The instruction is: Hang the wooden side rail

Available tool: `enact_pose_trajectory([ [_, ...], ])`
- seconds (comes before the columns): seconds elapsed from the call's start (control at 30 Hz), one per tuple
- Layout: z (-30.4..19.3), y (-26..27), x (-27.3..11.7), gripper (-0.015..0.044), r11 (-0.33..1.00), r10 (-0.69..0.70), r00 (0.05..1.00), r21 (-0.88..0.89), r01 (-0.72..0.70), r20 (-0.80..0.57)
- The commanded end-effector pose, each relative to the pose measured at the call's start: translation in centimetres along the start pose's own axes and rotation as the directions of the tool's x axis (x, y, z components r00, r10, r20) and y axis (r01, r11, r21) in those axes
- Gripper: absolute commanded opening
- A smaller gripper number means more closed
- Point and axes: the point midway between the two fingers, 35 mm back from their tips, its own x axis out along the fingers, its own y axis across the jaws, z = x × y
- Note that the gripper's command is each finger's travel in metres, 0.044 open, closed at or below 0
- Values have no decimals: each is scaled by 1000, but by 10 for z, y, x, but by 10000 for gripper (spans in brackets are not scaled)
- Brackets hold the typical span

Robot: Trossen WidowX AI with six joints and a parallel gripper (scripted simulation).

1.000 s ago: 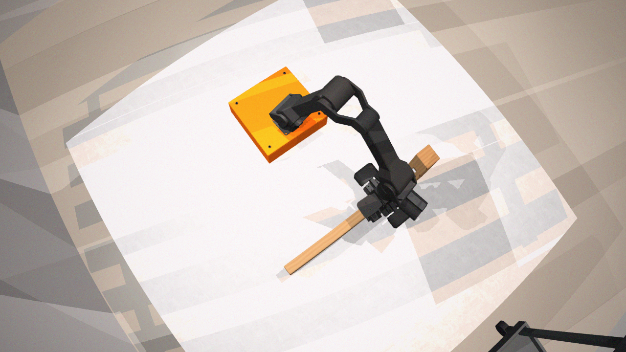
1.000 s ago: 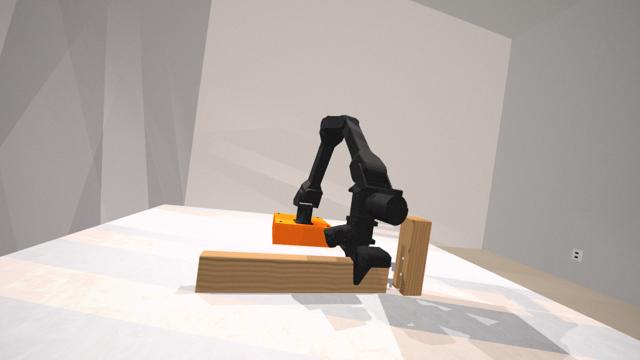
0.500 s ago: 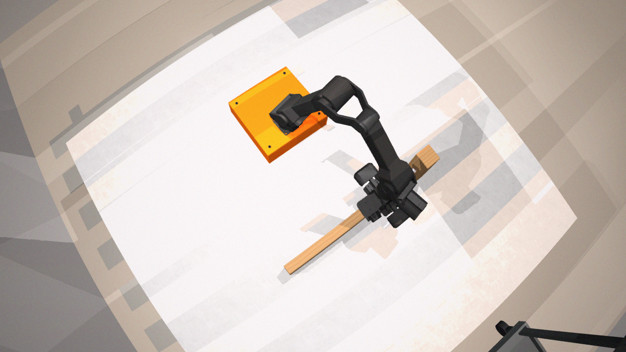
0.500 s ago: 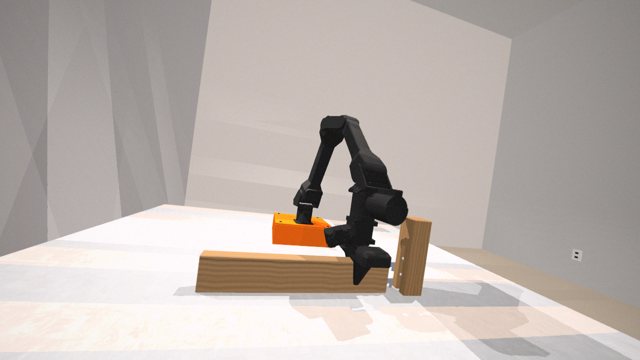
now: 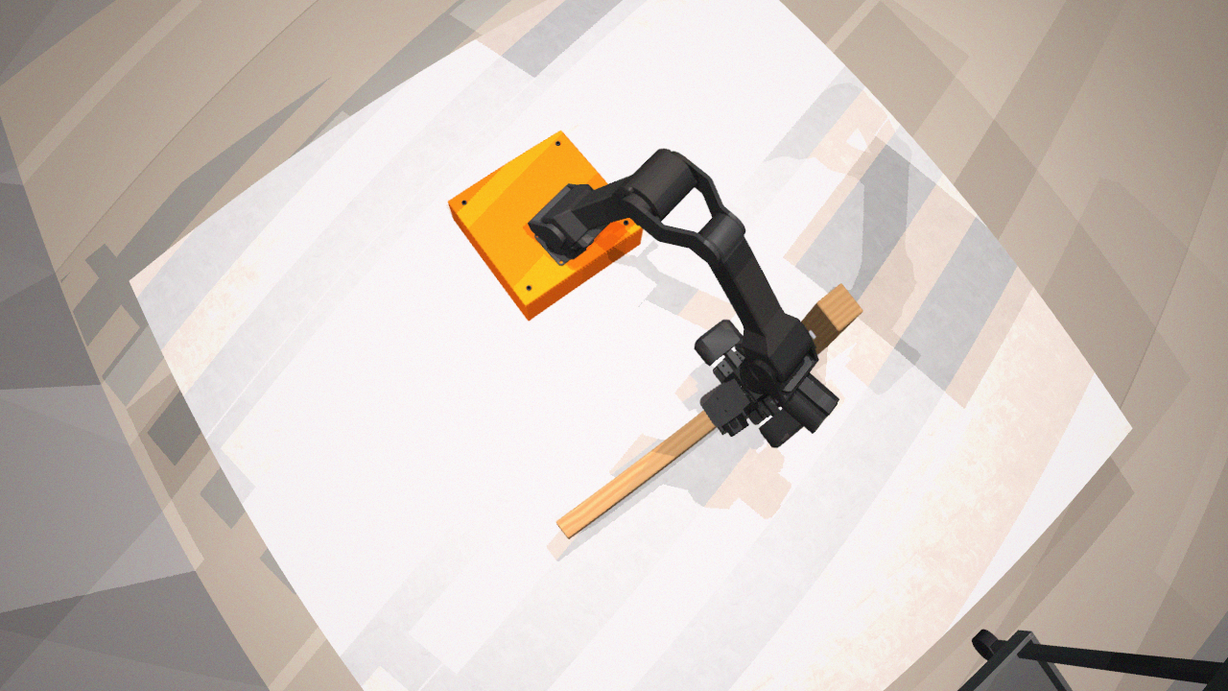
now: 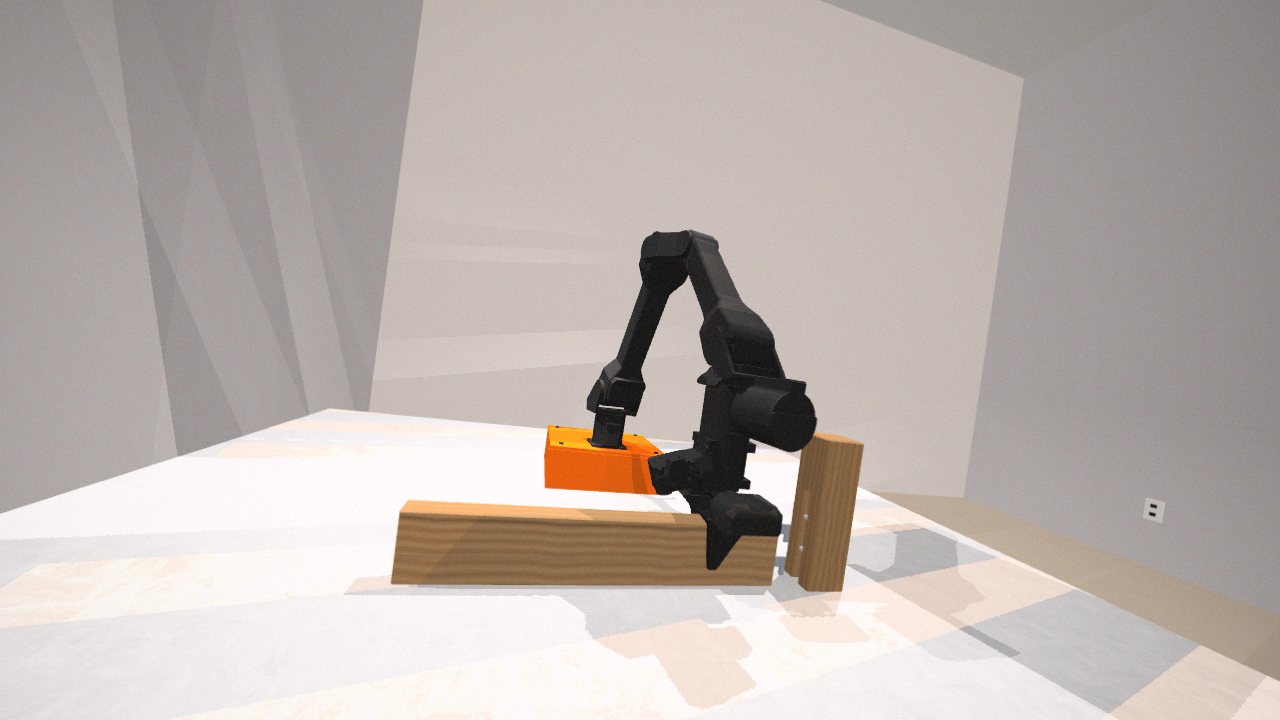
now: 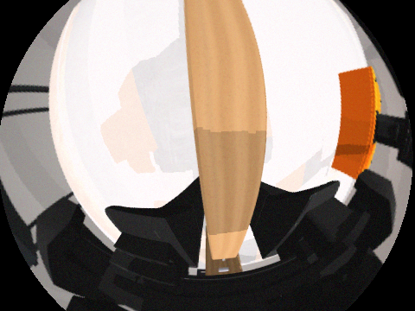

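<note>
The wooden side rail [image 5: 635, 477] [image 6: 546, 548] [image 7: 226, 86] stands on edge and looks about level, low over the table; I cannot tell whether its far end touches. My gripper [image 6: 716, 548] [image 7: 220, 176] is shut on the rail near its post end. The headboard post [image 5: 844, 306] [image 6: 834, 514] stands upright beyond that end. A narrow gap shows between rail and post in the exterior view, with two pale pins in the slot, the upper pin [image 6: 805, 516] and the lower pin [image 6: 801, 548]. The hooks are not clearly visible; small metal bits show in the wrist view.
The orange base block [image 5: 498, 205] [image 6: 586, 470] [image 7: 356, 125] carries the arm, behind the rail in the exterior view. The arm arches from it over to the rail. A dark stand [image 5: 1022, 661] shows at the lower right of the top view.
</note>
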Motion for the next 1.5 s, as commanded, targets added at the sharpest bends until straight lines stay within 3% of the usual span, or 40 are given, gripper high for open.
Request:
enact_pose_trajectory([
  [0.0, 0, 0, -2, 0, 1000, -1, 1000, 15, 1, 0],
  [1.47, 0, 0, -10, 0, 1000, -1, 1000, 15, 1, 0],
])
